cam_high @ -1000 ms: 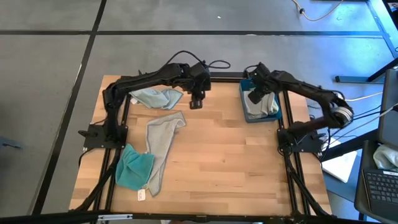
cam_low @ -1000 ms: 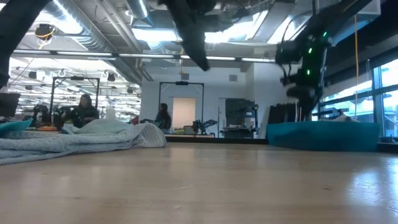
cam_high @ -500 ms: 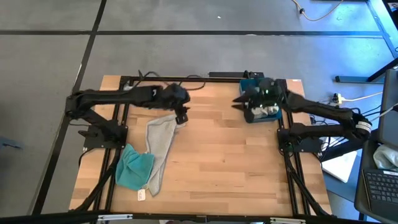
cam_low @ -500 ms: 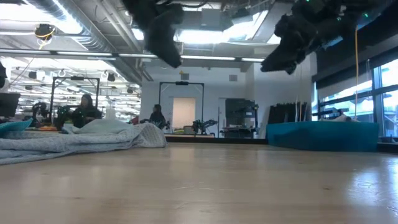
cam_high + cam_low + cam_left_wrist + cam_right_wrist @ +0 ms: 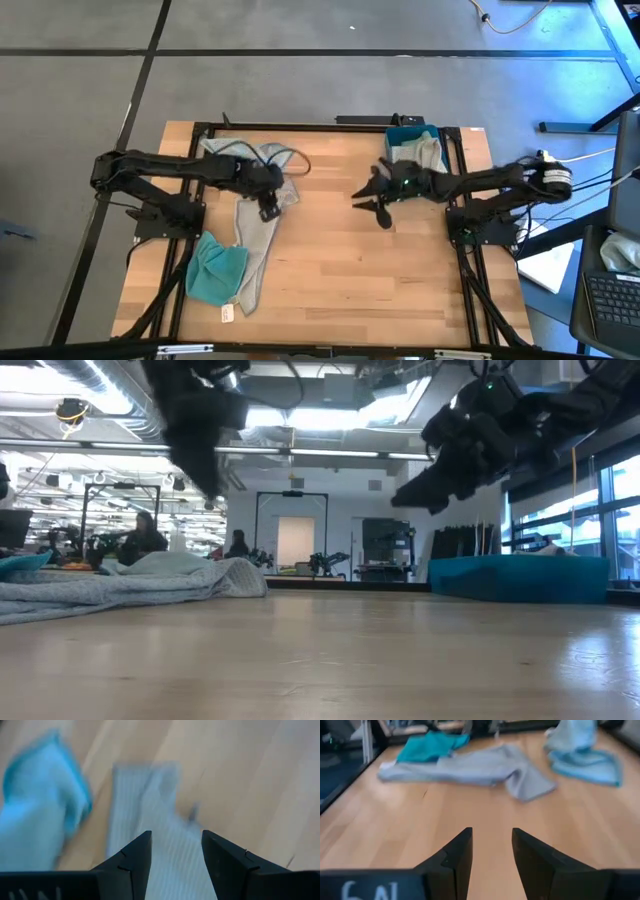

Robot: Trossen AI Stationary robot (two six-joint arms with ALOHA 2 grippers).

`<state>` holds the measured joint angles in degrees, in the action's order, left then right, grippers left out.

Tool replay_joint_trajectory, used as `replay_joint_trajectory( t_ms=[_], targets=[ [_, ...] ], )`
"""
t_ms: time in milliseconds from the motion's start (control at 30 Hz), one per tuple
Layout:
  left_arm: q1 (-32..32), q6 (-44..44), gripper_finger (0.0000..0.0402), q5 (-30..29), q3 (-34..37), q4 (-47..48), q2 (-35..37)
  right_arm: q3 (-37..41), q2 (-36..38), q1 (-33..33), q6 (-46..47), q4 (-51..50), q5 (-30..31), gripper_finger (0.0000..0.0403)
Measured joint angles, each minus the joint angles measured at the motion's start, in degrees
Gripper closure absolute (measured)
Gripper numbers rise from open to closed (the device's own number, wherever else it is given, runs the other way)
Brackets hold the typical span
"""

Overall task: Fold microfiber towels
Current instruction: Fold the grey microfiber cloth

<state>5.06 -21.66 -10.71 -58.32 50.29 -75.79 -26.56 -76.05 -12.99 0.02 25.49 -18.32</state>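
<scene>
blurred: grey towel (image 5: pixel 150 815), teal towel (image 5: pixel 40 805) | tray (image 5: pixel 400 135) partly hidden by towels

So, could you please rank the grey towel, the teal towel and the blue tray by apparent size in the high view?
1. Grey towel, the long strip.
2. Teal towel and blue tray look alike; an arm partly hides the tray, so I won't rank them.

left pincer (image 5: pixel 268 212) open, right pincer (image 5: pixel 372 203) open, both raised
</scene>
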Motion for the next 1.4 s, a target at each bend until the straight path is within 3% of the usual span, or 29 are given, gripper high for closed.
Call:
replay_joint_trajectory(
  t_ms=[133,233,333,500,633,700,800,867,1067,1200,1400],
  targets=[
    [-5.7,-8.7,0.0237,-5.3,0.0,11.0,-0.4,0.0,-5.9,4.0,1.3,5.9,4.0,0.0263],
    [-9.1,-10.8,0.0237,-8.7,0.2,14.2,-0.7,0.0,-9.9,6.5,1.4,13.2,6.7,0.0263],
    [-10.3,-9.5,0.0237,-12.6,1.3,10.4,-0.7,-1.0,-12.6,8.2,1.0,17.6,6.6,0.0263],
    [-9.4,-9.5,0.0237,-15.7,5.5,8.8,-0.7,-2.9,-13.9,11.1,4.2,17.4,6.4,0.0263],
    [-7.3,-8.7,0.0237,-21.5,10.3,4.0,0.2,-2.9,-14.0,14.6,4.1,17.0,6.3,0.0263],
    [-5.2,-4.2,0.0237,-19.7,12.1,-4.8,0.5,-2.9,-14.0,15.6,3.0,17.1,6.2,0.0263],
    [-1.0,3.4,0.0236,-9.1,13.0,-18.3,0.7,-2.9,-14.0,16.1,1.2,17.1,6.3,0.0263],
    [2.3,6.3,0.0236,-4.1,13.0,-21.5,0.5,-2.9,-14.0,16.1,1.1,17.0,7.1,0.0263],
    [8.8,15.1,0.0229,-2.9,12.9,-24.5,-1.2,-2.9,-14.0,16.1,-1.1,15.8,10.6,0.0263],
    [8.9,17.6,0.0208,-0.2,12.8,-29.7,-4.5,-2.9,-14.0,15.5,-9.0,15.5,12.9,0.0263],
    [9.2,16.3,0.0173,3.8,12.2,-31.1,-12.4,-2.9,-14.0,12.0,-12.5,16.8,14.5,0.0263]
  ],
)
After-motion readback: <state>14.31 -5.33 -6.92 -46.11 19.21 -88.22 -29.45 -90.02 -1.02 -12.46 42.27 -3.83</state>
